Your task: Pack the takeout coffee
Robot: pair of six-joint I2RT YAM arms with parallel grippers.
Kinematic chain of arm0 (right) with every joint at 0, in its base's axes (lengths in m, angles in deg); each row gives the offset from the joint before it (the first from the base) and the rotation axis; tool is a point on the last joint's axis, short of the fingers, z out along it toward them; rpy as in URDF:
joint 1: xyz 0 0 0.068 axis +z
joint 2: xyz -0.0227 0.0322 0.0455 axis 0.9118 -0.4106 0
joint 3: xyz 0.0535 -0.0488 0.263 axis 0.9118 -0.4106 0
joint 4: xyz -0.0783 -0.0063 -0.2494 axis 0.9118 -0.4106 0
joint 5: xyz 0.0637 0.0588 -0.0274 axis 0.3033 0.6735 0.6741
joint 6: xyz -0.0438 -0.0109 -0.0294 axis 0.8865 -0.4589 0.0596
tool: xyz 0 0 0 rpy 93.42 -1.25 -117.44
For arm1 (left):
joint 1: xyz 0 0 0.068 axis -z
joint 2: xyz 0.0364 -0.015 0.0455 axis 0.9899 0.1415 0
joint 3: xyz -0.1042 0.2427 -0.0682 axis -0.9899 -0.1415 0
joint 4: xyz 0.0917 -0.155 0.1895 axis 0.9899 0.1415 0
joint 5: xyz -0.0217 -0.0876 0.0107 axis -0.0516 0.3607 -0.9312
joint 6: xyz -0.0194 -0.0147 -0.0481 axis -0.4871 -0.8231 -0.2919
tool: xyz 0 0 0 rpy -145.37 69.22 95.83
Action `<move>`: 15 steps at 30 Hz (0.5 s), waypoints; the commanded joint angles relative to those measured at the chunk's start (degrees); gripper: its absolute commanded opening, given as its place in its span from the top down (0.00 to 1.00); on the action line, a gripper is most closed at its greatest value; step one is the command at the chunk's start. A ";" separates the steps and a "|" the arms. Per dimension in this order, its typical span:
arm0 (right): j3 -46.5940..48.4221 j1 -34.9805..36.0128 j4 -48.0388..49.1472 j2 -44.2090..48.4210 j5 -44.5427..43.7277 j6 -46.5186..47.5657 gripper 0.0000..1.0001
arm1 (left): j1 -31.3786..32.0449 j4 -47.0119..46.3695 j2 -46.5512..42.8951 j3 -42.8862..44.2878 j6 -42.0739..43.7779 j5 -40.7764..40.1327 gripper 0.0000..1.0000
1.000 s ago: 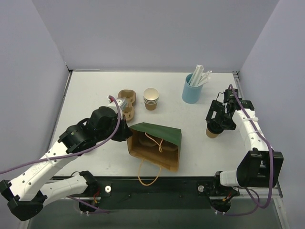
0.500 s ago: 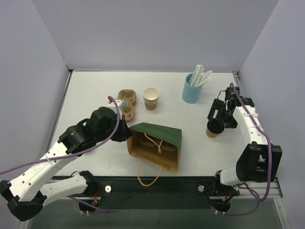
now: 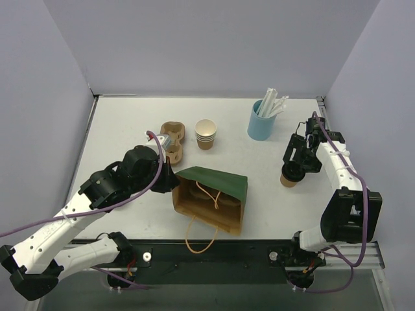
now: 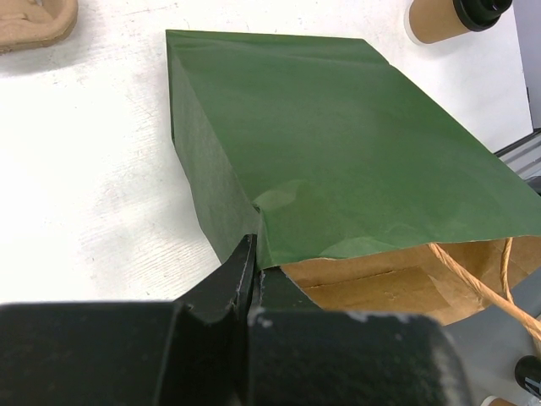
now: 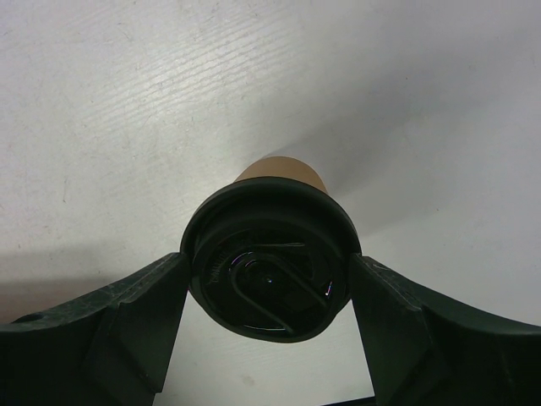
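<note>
The right gripper (image 5: pixel 269 283), jaws spread wide, straddles the black lid (image 5: pixel 269 245) of the upright takeout coffee (image 5: pixel 281 172) straight below it, whether gripping I cannot tell, while the left gripper (image 4: pixel 252 269), well apart, pinches the paper bag (image 4: pixel 338 144).

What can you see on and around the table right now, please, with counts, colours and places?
takeout coffee: one, brown cup with black lid, right side of table
paper bag: one, green outside, brown inside, on its side at front centre, mouth toward the arms
cup carriers: two, brown pulp, one left of centre, one inside the bag
stack of lidless cups: one stack, tan with white insides, right of the left carrier
blue holder: one, back right, holding white straws
table: one, white
left arm: black and white, jaws shut on the bag's mouth edge
right arm: black and white, jaws astride the coffee's lid, grip unclear
</note>
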 commanded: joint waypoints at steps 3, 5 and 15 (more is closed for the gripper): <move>-1.29 -0.24 -1.18 0.18 -0.46 -0.14 0.22 | -0.01 -0.35 0.56 2.37 0.02 -0.58 1.00; -1.56 -0.15 -1.19 1.06 -0.81 -0.15 0.20 | -0.01 -0.26 0.74 2.81 0.28 -0.58 1.00; -2.17 0.64 -1.19 1.41 -0.46 0.91 0.19 | -0.01 -0.70 1.53 3.08 0.20 -0.31 1.00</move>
